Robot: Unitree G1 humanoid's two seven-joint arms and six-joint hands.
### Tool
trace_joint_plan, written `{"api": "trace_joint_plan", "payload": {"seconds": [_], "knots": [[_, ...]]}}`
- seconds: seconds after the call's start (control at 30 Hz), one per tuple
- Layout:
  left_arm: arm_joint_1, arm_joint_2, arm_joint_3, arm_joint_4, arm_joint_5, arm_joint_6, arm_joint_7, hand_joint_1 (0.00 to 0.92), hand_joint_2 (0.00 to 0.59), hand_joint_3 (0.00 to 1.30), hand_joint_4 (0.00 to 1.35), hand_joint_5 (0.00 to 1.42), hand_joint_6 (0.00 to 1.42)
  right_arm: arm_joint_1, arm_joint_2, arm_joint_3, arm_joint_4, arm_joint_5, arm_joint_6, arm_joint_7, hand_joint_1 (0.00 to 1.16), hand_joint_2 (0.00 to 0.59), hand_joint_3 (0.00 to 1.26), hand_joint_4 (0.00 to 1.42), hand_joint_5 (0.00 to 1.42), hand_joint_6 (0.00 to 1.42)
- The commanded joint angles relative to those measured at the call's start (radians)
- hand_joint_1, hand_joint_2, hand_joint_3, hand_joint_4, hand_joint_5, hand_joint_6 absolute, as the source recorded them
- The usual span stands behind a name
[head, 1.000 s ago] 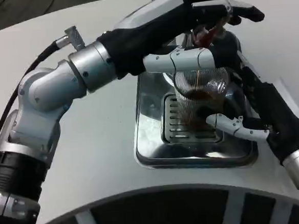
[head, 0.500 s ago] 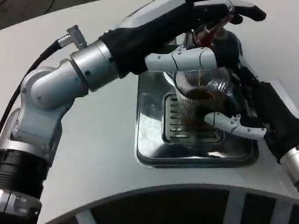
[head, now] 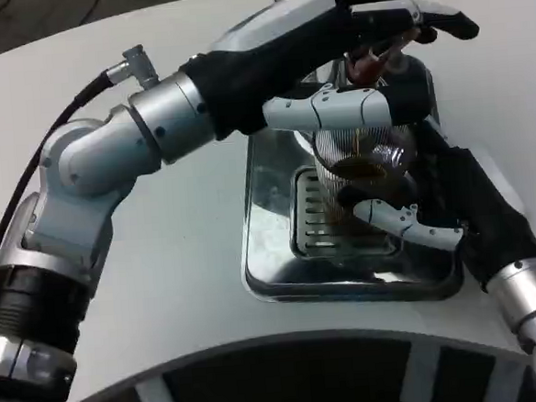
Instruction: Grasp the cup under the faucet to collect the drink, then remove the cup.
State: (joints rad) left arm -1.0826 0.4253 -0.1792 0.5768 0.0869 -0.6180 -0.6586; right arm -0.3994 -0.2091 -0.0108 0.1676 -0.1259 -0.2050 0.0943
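Ribbed clear cup [head: 358, 172], upright, apparently part-filled

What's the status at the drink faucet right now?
Right hand open around cup on drip tray. Left hand up at the faucet lever. Cup part full of dark drink, stream running. Nothing in the way.

The cup [head: 363, 171] is clear ribbed plastic or glass, glossy, holding dark liquid. The drip tray [head: 272, 256] is polished, mirror-like metal with a slotted grille. The table [head: 182, 290] is smooth matt white. Both forearms are brushed silver metal with black cloth-like sleeves; the left hand [head: 351, 66] and right hand [head: 426, 218] show smooth white and black plastic.
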Motion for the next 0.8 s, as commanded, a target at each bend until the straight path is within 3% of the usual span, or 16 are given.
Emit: {"api": "trace_joint_plan", "payload": {"seconds": [0.03,0.8], "knots": [[0.002,-0.004,-0.023,0.026,0.037,0.018,-0.011,0.000,0.109,0.25,0.15,0.17,0.10,-0.003,0.009,0.007,0.012,0.000,-0.010,-0.008,0.77,0.207,0.04,0.06,0.12,0.00],[0.007,-0.002,-0.022,0.021,0.037,0.022,-0.013,0.000,0.113,0.26,0.16,0.17,0.10,-0.002,0.027,0.037,0.014,-0.026,-0.006,-0.051,0.77,0.212,0.07,0.10,0.16,0.02]]}}
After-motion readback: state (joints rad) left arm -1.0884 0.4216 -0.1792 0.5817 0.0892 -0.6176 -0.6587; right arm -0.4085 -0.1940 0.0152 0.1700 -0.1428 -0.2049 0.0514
